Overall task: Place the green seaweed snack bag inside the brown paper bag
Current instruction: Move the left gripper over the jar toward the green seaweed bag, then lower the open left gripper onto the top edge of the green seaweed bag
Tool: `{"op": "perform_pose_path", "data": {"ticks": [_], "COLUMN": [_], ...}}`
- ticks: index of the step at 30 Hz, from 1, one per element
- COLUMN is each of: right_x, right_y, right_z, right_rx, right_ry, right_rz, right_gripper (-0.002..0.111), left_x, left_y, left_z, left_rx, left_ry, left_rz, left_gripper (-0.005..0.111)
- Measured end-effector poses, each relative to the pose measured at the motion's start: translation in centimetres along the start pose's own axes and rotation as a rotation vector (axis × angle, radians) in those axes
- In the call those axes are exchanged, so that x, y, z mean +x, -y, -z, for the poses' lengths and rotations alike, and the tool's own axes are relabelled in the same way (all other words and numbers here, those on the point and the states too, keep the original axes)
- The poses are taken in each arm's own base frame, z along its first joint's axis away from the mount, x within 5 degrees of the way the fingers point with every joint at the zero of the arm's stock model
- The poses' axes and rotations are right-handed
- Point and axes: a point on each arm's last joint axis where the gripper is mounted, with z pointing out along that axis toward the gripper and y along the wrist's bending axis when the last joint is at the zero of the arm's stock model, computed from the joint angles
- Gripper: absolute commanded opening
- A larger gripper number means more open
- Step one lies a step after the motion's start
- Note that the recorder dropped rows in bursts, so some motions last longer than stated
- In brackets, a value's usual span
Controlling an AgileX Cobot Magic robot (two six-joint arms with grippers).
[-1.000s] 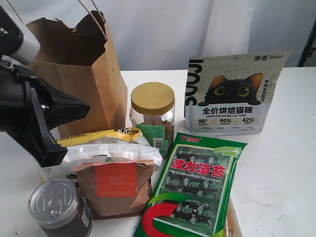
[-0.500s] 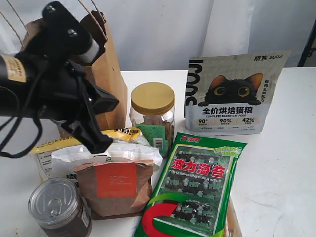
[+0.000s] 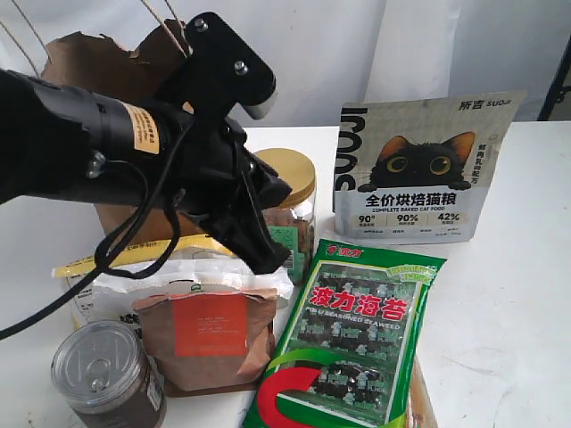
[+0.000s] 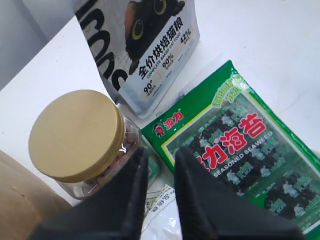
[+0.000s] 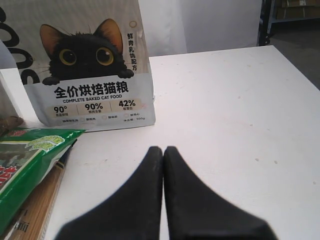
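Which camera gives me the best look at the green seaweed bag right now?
The exterior view: the seaweed bag lies face up, seen almost end to end. The left wrist view shows only its labelled end, cropped; the right wrist view catches just a green corner.
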Motion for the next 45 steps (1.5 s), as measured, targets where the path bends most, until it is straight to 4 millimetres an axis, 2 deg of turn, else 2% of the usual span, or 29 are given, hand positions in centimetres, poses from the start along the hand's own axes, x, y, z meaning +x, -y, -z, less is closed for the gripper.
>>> {"op": "perform_pose_path", "data": {"ticks": [5,9,14,18,24,28,32,36,38,40,45], "right_x": [0.0,0.0,0.0,0.0,0.0,0.0,0.0,0.0,0.0,0.0,0.0], "right_y": [0.0,0.0,0.0,0.0,0.0,0.0,0.0,0.0,0.0,0.0,0.0], "right_z": [0.0,0.0,0.0,0.0,0.0,0.0,0.0,0.0,0.0,0.0,0.0], "right_rx": [0.000,0.000,0.000,0.000,0.000,0.000,0.000,0.000,0.000,0.000,0.000], "right_ry": [0.000,0.000,0.000,0.000,0.000,0.000,0.000,0.000,0.000,0.000,0.000], "right_rz": [0.000,0.000,0.000,0.000,0.000,0.000,0.000,0.000,0.000,0.000,0.000], "right_gripper": [0.000,0.000,0.000,0.000,0.000,0.000,0.000,0.000,0.000,0.000,0.000], "left_x": [0.2,1.0,-0.4,-1.7,-1.1,-1.7,-2.0,-2.2,-2.4,-2.8,-2.7], "left_y": [0.0,0.5,1.7,3.1,3.7,3.8,3.8,3.9,4.0,3.9,3.9], "left_z": [-0.8,-3.1,-3.5,-4.7,-6.5,-6.8,-6.7,-6.7,-6.7,-6.7,-7.5], "left_rx": [0.002,0.018,0.044,0.081,0.095,0.084,0.089,0.110,0.116,0.115,0.111], "left_ry": [-0.020,-0.097,-0.077,-0.113,-0.188,-0.122,-0.110,-0.093,-0.067,-0.034,-0.024], "left_rz": [0.086,0.112,0.134,0.171,0.199,0.309,0.327,0.381,0.413,0.461,0.493], "left_gripper": [0.022,0.022,0.022,0.022,0.022,0.024,0.034,0.076,0.091,0.093,0.087]}}
